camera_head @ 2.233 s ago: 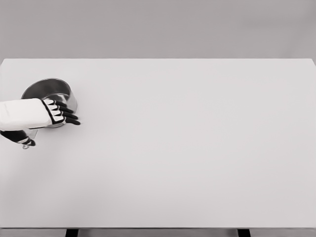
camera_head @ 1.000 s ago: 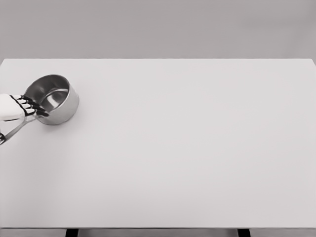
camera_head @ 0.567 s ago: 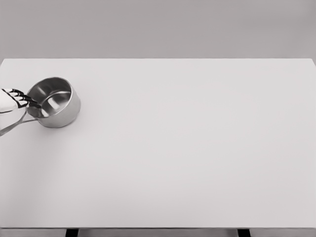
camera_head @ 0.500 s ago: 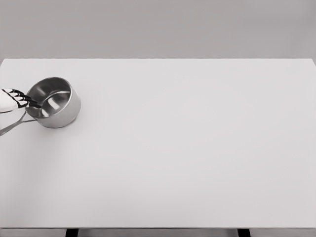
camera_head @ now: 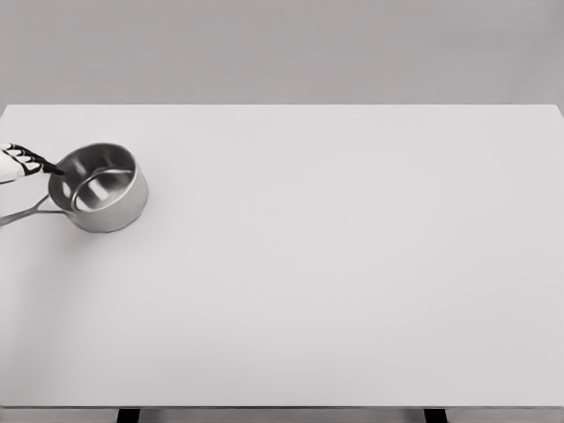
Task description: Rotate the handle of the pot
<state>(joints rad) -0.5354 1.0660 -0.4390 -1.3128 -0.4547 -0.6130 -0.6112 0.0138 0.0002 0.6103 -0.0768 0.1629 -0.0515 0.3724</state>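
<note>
Pot [camera_head: 101,187] at frame's left | handle [camera_head: 22,214] pointing left | your left hand [camera_head: 22,162] beside rim, grip state unreadable | step: mid-rotation | next: push handle again.

Steel pot [camera_head: 104,187] upright, far-left on table; handle [camera_head: 22,214] pointing left — slightly down.

I see flat, even, bright light with no clear source, only a faint soft shadow around the pot [camera_head: 104,187], mild reflections in its steel bowl, and slightly soft, undistorted rendering throughout.
</note>
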